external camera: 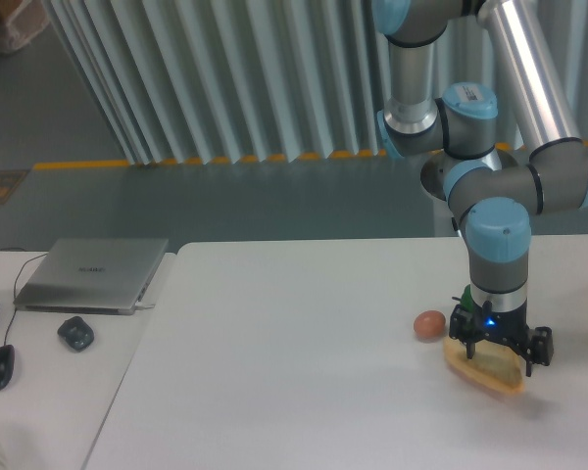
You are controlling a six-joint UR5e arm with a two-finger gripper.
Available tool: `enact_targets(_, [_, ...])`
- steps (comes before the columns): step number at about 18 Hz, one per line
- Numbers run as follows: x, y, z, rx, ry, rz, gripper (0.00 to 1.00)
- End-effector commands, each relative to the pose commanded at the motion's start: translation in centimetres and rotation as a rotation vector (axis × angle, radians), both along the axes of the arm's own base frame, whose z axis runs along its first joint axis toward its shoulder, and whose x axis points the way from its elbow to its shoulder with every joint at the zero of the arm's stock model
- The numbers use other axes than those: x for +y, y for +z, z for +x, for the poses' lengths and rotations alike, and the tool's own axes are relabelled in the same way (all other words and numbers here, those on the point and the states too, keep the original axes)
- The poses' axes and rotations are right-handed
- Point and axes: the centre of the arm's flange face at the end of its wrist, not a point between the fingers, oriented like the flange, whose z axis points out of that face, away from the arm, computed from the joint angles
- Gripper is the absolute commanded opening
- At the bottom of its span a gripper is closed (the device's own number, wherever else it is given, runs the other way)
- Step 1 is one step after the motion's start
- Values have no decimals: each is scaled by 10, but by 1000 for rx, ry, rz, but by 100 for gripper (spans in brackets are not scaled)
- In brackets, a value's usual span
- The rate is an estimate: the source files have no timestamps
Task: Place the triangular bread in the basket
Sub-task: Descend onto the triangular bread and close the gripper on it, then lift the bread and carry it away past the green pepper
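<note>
Risk of a glancing grip: gripper (497,350) is still well above the triangular bread (485,368) on the worktop (304,362), fingers spread, apparently not yet pinching, so closing off-centre could skid it toward the egg (429,324) beside them.

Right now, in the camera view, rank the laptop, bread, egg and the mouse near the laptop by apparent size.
1. laptop, clearly largest
2. bread, though partly hidden by the gripper
3. mouse
4. egg

Mouse and egg look close, so that order is unsure.
</note>
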Motion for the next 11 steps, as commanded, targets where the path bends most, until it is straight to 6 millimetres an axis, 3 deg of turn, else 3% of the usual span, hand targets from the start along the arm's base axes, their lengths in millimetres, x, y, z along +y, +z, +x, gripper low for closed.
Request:
enact_targets(5, [2,-6,0,-4,-2,-4,100])
enact_targets(6, [2,-4,-1,-2,-8,-2,87])
enact_targets(8, [3,-1,-2,6,0,-2,44])
enact_targets(11, [2,12,-7,10,3,14,37])
